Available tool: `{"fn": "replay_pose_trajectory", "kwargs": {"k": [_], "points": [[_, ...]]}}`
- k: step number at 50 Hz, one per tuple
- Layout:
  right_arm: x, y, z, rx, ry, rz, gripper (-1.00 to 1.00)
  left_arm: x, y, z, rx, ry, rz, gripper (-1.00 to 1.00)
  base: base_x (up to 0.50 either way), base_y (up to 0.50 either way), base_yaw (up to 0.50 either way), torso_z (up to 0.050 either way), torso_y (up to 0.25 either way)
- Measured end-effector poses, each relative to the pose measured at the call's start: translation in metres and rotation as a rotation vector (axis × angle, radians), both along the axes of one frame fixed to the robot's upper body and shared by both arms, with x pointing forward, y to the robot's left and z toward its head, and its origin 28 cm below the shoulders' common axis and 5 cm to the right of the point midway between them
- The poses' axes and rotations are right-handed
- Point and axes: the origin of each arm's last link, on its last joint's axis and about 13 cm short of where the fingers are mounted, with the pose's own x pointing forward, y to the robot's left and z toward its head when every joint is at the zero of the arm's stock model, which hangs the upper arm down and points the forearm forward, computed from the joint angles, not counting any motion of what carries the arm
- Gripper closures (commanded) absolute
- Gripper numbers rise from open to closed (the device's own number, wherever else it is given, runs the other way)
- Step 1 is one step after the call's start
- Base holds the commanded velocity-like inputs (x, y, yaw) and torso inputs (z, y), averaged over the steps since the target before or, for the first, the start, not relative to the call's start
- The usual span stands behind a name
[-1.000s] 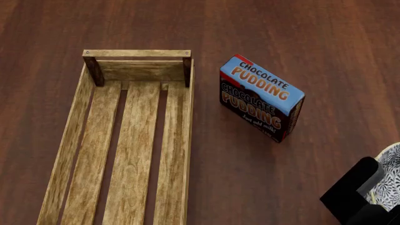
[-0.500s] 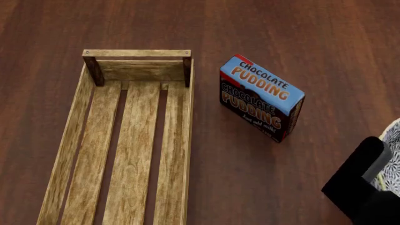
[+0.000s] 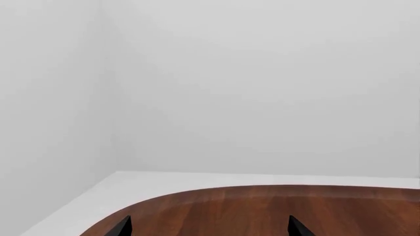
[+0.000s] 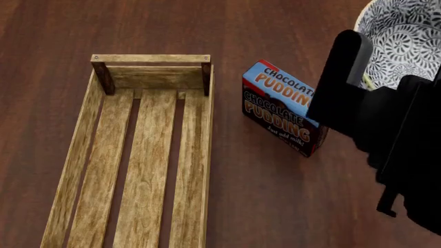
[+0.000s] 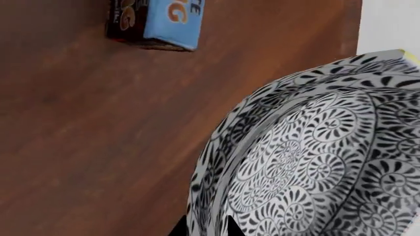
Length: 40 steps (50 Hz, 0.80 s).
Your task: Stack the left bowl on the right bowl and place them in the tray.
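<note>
My right gripper [image 4: 368,77] is shut on the rim of a black-and-white patterned bowl [image 4: 403,36], held in the air at the right, beyond the pudding box. In the right wrist view the bowl [image 5: 308,162] fills the lower right of the frame, its rim pinched between the gripper's [image 5: 203,230] two black fingertips. I cannot tell whether a second bowl is nested in it. The tray [image 4: 82,155], a long light-wood slatted crate, lies empty at the left. My left gripper [image 3: 210,229] is open and empty over the table's rounded edge; it is not in the head view.
A blue-and-brown chocolate pudding box [image 4: 282,111] stands on the dark wood table [image 4: 276,206] between the tray and my right arm [image 4: 406,155]; it also shows in the right wrist view [image 5: 157,22]. A white wall and floor [image 3: 262,88] lie past the table edge.
My right arm has risen from the lower right corner to the upper right, carrying the bowl up and forward. It now overlaps the pudding box. The tray and box have not moved.
</note>
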Motion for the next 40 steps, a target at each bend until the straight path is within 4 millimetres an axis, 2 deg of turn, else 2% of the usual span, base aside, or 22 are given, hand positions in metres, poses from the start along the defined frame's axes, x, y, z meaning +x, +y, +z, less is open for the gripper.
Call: {"fn": "replay_pose_trajectory", "kwargs": {"k": [12, 22, 31, 40], "points": [[0.043, 0.032, 0.039, -0.036, -0.048, 0.181, 1.00, 0.000, 0.000, 0.000, -0.001, 0.000, -0.006, -1.00, 0.00, 0.00, 0.00, 0.000, 0.001], [0.070, 0.061, 0.058, -0.071, -0.068, 0.349, 1.00, 0.000, 0.000, -0.002, -0.006, 0.002, -0.009, -1.00, 0.00, 0.00, 0.00, 0.000, 0.000], [0.084, 0.092, 0.068, -0.111, -0.080, 0.512, 1.00, 0.000, 0.000, -0.002, -0.008, 0.000, -0.015, -1.00, 0.00, 0.00, 0.00, 0.000, 0.001], [0.086, 0.121, 0.066, -0.162, -0.065, 0.667, 1.00, -0.001, 0.000, -0.002, -0.008, -0.003, -0.015, -1.00, 0.00, 0.00, 0.00, 0.000, 0.001]]}}
